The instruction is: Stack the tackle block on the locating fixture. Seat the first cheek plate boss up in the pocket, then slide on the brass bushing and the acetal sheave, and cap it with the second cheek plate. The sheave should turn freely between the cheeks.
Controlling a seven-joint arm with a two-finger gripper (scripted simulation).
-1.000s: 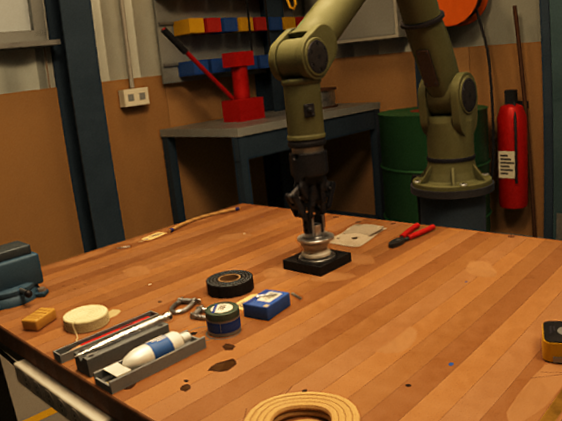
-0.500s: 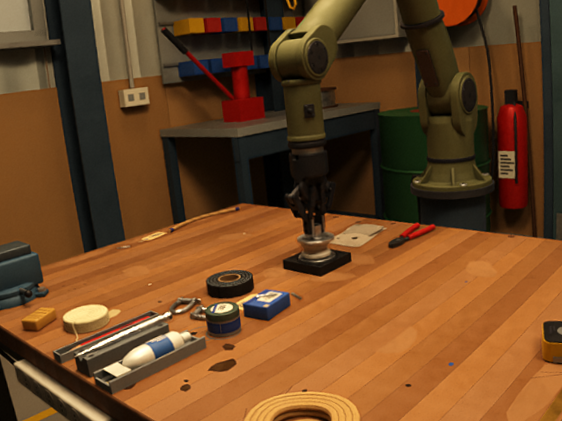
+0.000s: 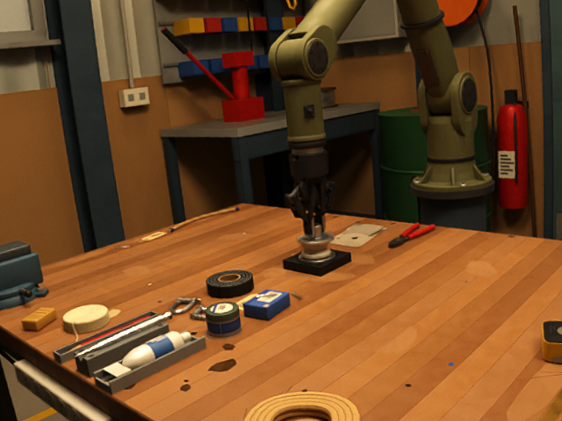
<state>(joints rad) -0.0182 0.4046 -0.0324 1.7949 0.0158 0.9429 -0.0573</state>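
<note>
The pale acetal sheave (image 3: 316,246) sits on the black locating fixture (image 3: 317,262) near the middle of the bench, with a cheek plate mostly hidden beneath it. My gripper (image 3: 315,228) points straight down over the stack and is closed on the sheave's top. The brass bushing is not visible. The second cheek plate (image 3: 357,235), a flat grey plate with a hole, lies on the wood just right of the fixture.
Behind the bench stand a grey table with a red press, a green drum and the arm's base (image 3: 451,180). Red pliers (image 3: 411,234) lie right of the plate. A black tape roll (image 3: 230,283), a tin and a blue box (image 3: 266,304) lie left of the fixture.
</note>
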